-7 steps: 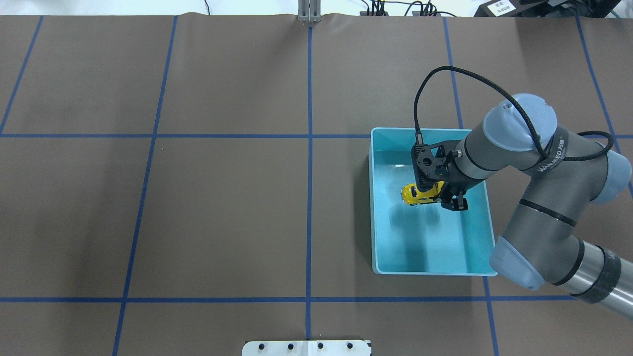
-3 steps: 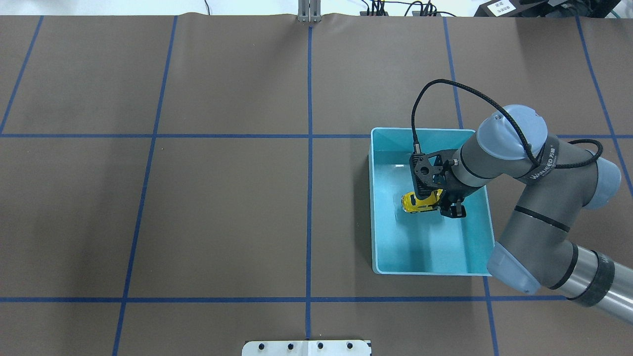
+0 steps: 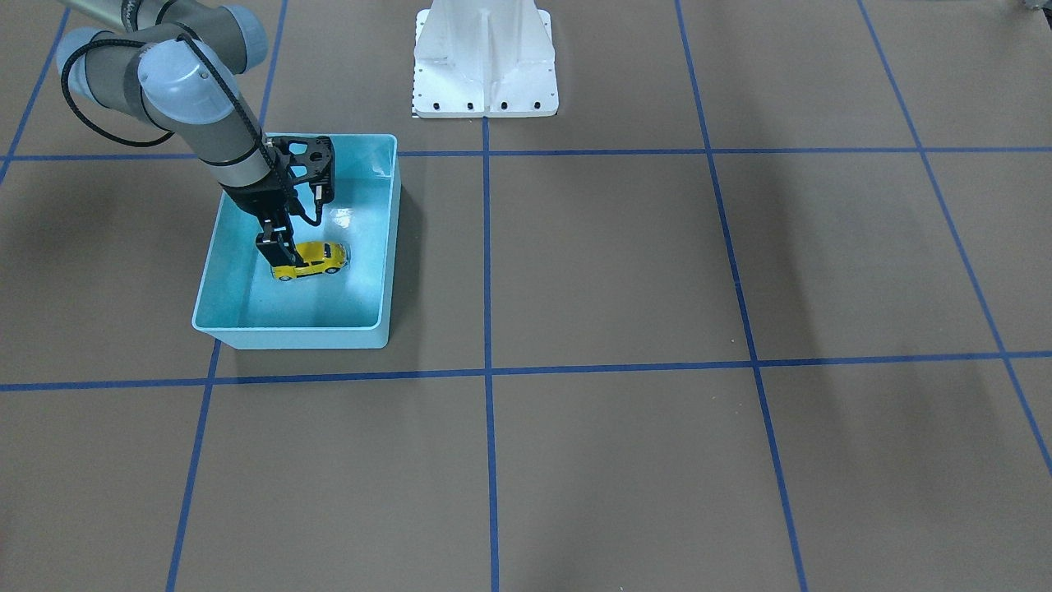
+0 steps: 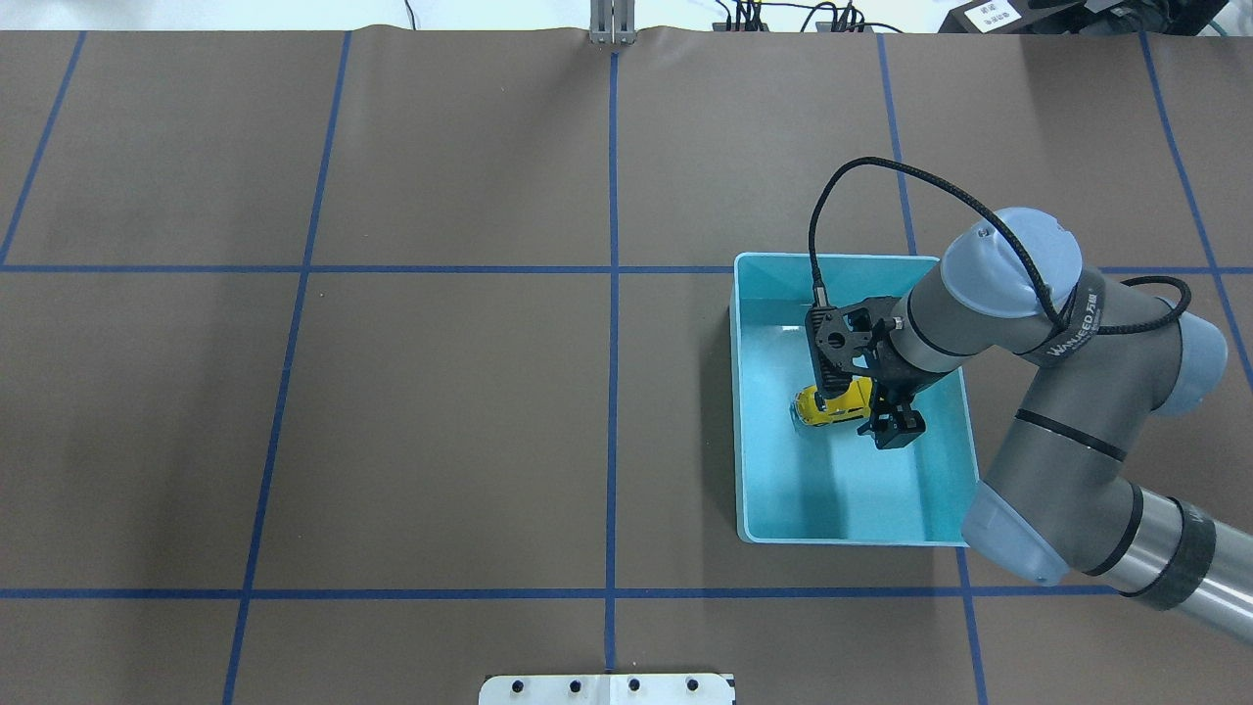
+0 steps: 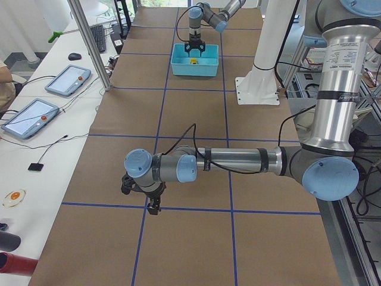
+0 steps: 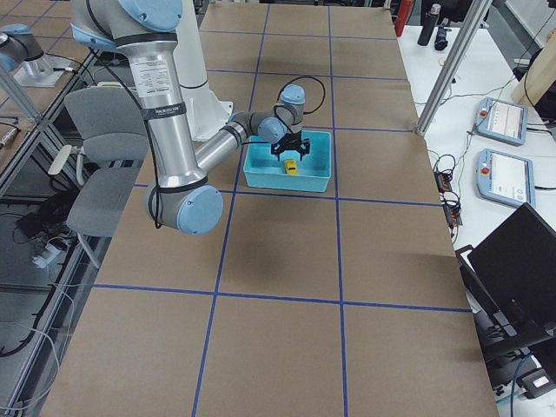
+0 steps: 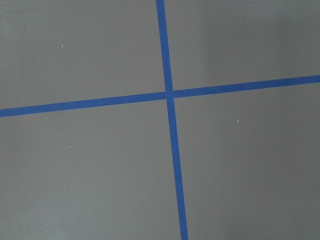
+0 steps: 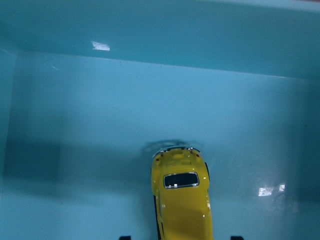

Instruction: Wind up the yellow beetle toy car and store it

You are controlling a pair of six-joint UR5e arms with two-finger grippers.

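A brown table mat [image 4: 440, 421], ruled into squares by blue tape lines [image 4: 613, 392], covers the work surface. The white robot pedestal [image 3: 485, 57] stands at the edge nearest the robot. On the robot's right side sits a light-blue bin [image 4: 759, 490], rectangular, open-topped and straight-walled.

The bin holds one thing, the yellow beetle toy car [image 4: 817, 408]. The car stands upright on its wheels on the bin floor, roughly midway along the bin's length. It is nearer the wall away from the table's middle than the opposite wall, and touches neither. In the right wrist view, teal floor separates its end from the wall ahead.

The car is glossy bright yellow, with a rounded roof and body, a dark window with a bright rim, and small black wheels.

The right gripper [image 3: 278, 251] reaches down into the bin. Its fingers are spread, one to each side of the car, with a gap showing at both.

The left gripper [image 5: 153, 205] hangs low over a tape crossing, well apart from the bin. Whether its fingers are spread or closed cannot be told.
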